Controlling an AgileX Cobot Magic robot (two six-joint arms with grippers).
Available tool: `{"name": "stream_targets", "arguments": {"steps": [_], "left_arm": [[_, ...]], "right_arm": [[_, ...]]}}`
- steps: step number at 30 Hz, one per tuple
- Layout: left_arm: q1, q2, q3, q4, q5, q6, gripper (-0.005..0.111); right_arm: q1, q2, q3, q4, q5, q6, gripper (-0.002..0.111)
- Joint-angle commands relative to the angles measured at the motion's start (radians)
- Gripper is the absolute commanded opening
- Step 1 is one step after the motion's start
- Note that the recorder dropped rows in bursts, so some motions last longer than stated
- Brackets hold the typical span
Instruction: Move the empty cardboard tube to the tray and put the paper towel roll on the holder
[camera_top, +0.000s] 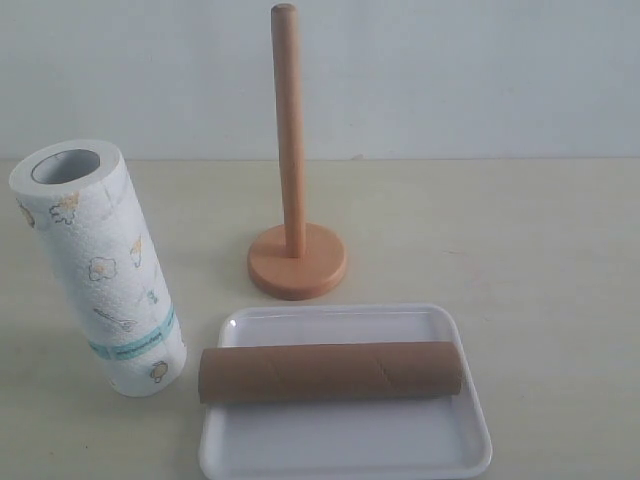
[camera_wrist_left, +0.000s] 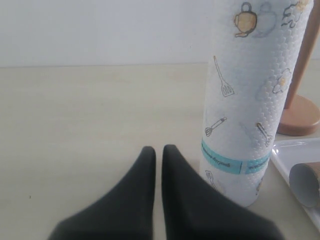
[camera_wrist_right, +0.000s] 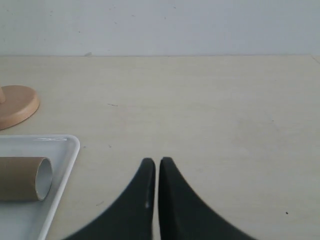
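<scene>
We count one paper towel roll (camera_top: 100, 270), one empty cardboard tube (camera_top: 330, 372), one tray (camera_top: 340, 445) and one holder (camera_top: 297, 262). We see one table (camera_top: 540, 260) under them. We count two grippers: one left gripper (camera_wrist_left: 158, 150) and one right gripper (camera_wrist_right: 157, 161).

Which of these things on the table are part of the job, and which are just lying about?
Part of the job: brown cardboard tube; white square tray; white printed paper towel roll; orange-brown wooden holder.
Just lying about: nothing visible; only the beige table beneath.
</scene>
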Motion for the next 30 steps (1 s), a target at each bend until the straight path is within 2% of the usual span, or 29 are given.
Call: {"name": "stream_targets", "arguments": {"steps": [1,11,18,25,30], "left_arm": [[0.003,-0.002,0.004,-0.005,0.000,0.001,0.004],[0.003,-0.002,-0.002,-0.031,-0.021,0.004,0.004],[0.003,-0.002,-0.231,-0.084,-0.021,0.004,0.004],[0.003,-0.002,-0.504,-0.086,-0.021,-0.121,0.004],[0.003,-0.002,-0.574,-0.082,-0.096,-0.123,0.004]], "right_arm": [[-0.003,-0.005,-0.001,-0.008,-0.004,-0.002,0.003],[-0.003,-0.005,-0.001,-0.008,-0.004,-0.002,0.003],[-0.003,-0.005,-0.001,-0.008,-0.004,-0.002,0.003],[-0.003,-0.005,-0.001,-0.008,-0.004,-0.002,0.003],[-0.003,-0.005,-0.001,-0.008,-0.004,-0.002,0.003]]}}
